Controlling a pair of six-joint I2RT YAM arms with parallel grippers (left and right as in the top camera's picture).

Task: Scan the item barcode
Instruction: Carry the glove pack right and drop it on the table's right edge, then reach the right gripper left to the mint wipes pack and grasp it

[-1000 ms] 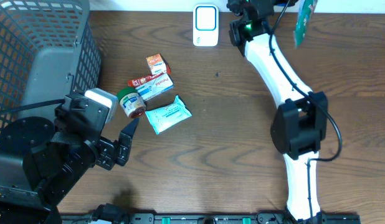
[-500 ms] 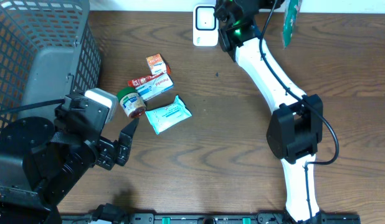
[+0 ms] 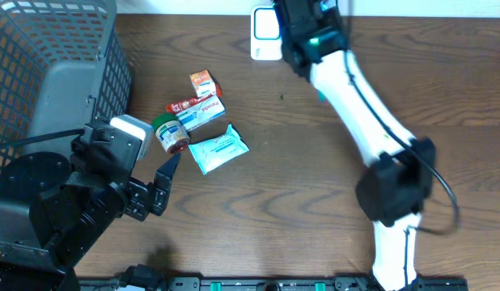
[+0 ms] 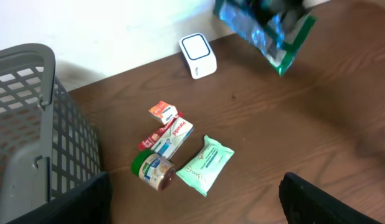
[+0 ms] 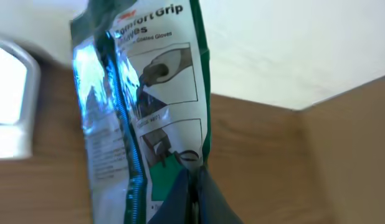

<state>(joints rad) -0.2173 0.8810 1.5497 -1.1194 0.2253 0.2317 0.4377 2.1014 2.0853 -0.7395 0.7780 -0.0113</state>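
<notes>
Underneath everything lies a dark brown table [image 3: 298, 194] with a flowing wood grain, running back to a plain white wall [image 4: 118, 25]. At the left stands a grey basket [image 3: 112, 73] with stiff lattice walls and a smooth floor.

Near the far edge sits the scanner [image 4: 198, 56], a white, rounded plastic block with a pale window. The right gripper [image 5: 194, 183] is closed tight, its dark fingers pinching the lower edge of the glove packet [image 5: 149, 106]. This is a flat, glossy film bag, green-edged with a crinkled blue sheen and printed line drawings. It hangs in the air just right of the scanner, and is blurred in the left wrist view.

The left gripper [image 3: 157, 187] is spread wide and holds nothing.

Mid-table lie a cluster of small cardboard cartons [image 4: 175, 135], a squat round jar [image 4: 154, 170] with a green lid, and a soft, pillow-shaped wipes packet [image 4: 206, 165] in pale green.
</notes>
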